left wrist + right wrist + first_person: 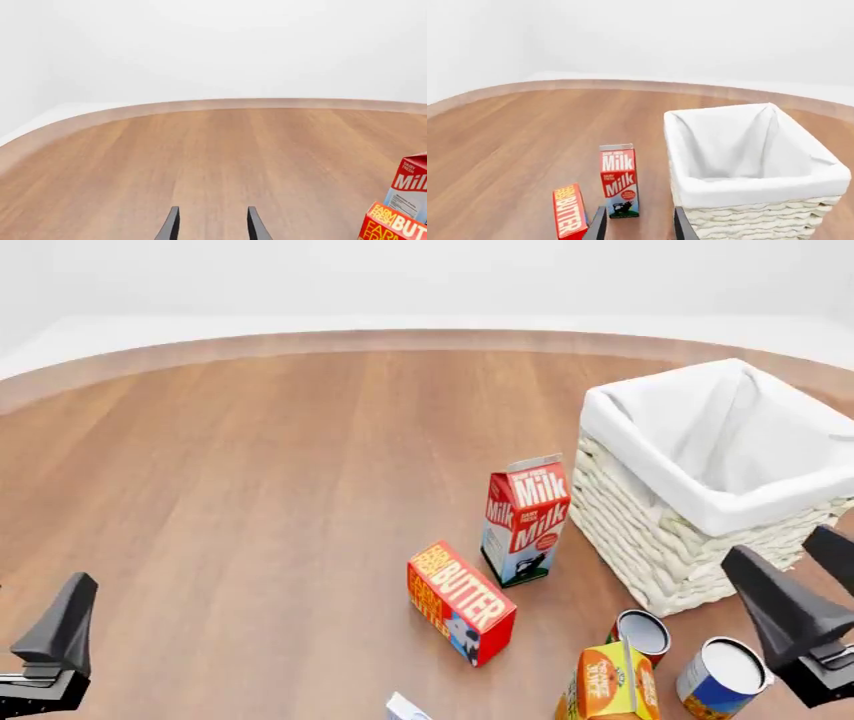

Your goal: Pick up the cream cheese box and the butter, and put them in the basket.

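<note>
A: Near edge first. What was closest?

B: A white corner w/ blue print, cut off at the bottom of the front view, prob. the cream cheese box [404, 708], though too little showed to be sure. Beside it an orange juice carton [611, 685] and two cans [643, 634], all on the table [240, 500].

A: And the tools?

B: Left tool [212, 226] was open, nothing between the fingers, low on the left, well apart from everything. Right tool [639, 225] was open too, empty, hanging near the basket's front corner.

A: Butter?

B: The butter [462, 602] lay on its long side mid-table, just in front of the milk carton [525, 518], which stood upright. Near each other; couldn't tell if touching.

A: How'd it handle?

B: My guess: stiff cardboard, light, smooth print so a bit slippery. I'd take it across the narrow width at mid-length, fingers on the two long faces. The cream cheese box looked flat and small, so prob. a pinch across its short sides from above, w/ care not to crush it.

A: Farthest?

B: The basket [654, 540], right rear, upright; nothing showed inside the liner.

A: Count?

B: 1 butter, 1 cream cheese box, 1 milk, 1 juice, 2 cans, 1 basket.
</note>
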Tool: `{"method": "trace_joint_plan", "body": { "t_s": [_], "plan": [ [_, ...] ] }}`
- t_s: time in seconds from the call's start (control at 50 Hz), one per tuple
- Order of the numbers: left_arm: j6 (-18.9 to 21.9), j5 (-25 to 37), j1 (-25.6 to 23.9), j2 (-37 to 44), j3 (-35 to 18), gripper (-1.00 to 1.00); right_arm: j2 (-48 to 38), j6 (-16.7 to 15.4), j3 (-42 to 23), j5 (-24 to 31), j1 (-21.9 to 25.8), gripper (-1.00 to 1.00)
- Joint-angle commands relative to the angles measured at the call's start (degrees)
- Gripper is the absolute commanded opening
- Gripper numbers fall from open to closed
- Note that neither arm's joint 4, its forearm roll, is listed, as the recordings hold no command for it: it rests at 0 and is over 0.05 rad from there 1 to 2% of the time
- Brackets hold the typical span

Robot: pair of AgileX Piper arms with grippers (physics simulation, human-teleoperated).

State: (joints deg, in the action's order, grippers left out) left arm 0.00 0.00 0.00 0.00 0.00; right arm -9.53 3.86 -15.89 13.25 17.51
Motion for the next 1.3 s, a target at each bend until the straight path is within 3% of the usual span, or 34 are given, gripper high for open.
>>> {"method": "trace_joint_plan", "body": {
  "t_s": [0.02, 0.06, 0.08, 0.32, 0.38, 0.4, 0.42, 0.44, 0.5, 0.56, 0.64, 0.86, 0.92, 1.1, 1.3],
  "plan": [
    [0.0, 0.0, 0.0, 0.0, 0.0, 1.0, -5.73, 0.2, -9.25, 7.65, 9.77, 1.0],
    [0.0, 0.0, 0.0, 0.0, 0.0, 1.0, -6.86, -0.87, -10.64, 8.37, 10.57, 1.0],
    [0.0, 0.0, 0.0, 0.0, 0.0, 1.0, -8.7, 0.48, -12.03, 9.08, 11.33, 1.0],
    [0.0, 0.0, 0.0, 0.0, 0.0, 1.0, -17.27, -3.62, -18.74, 11.24, 15.02, 1.0],
    [0.0, 0.0, 0.0, 0.0, 0.0, 1.0, -19.74, -2.98, -21.02, 12.02, 16.19, 1.0],
    [0.0, 0.0, 0.0, 0.0, 0.0, 1.0, -23.58, 3.58, -21.96, 11.45, 19.73, 1.0],
    [0.0, 0.0, 0.0, 0.0, 0.0, 1.0, -23.62, 3.58, -21.97, 11.43, 19.74, 1.0],
    [0.0, 0.0, 0.0, 0.0, 0.0, 1.0, -23.66, 1.6, -23.11, 11.36, 19.19, 1.0],
    [0.0, 0.0, 0.0, 0.0, 0.0, 1.0, -28.09, 4.16, -24.28, 11.01, 22.93, 1.0],
    [0.0, 0.0, 0.0, 0.0, 0.0, 1.0, -30.14, 2.85, -24.64, 11.01, 23.86, 1.0],
    [0.0, 0.0, 0.0, 0.0, 0.0, 1.0, -32.79, 3.49, -25.17, 10.85, 25.06, 1.0],
    [0.0, 0.0, 0.0, 0.0, 0.0, 1.0, -38.85, 2.17, -26.06, 9.64, 26.74, 1.0],
    [0.0, 0.0, 0.0, 0.0, 0.0, 1.0, -39.48, 3.31, -27.12, 10.02, 27.76, 1.0],
    [0.0, 0.0, 0.0, 0.0, 0.0, 1.0, -40.85, 0.81, -25.73, 9.57, 26.96, 1.0],
    [0.0, 0.0, 0.0, 0.0, 0.0, 1.0, -41.59, -3.15, -27.01, 13.26, 23.31, 1.0]
  ]
}}
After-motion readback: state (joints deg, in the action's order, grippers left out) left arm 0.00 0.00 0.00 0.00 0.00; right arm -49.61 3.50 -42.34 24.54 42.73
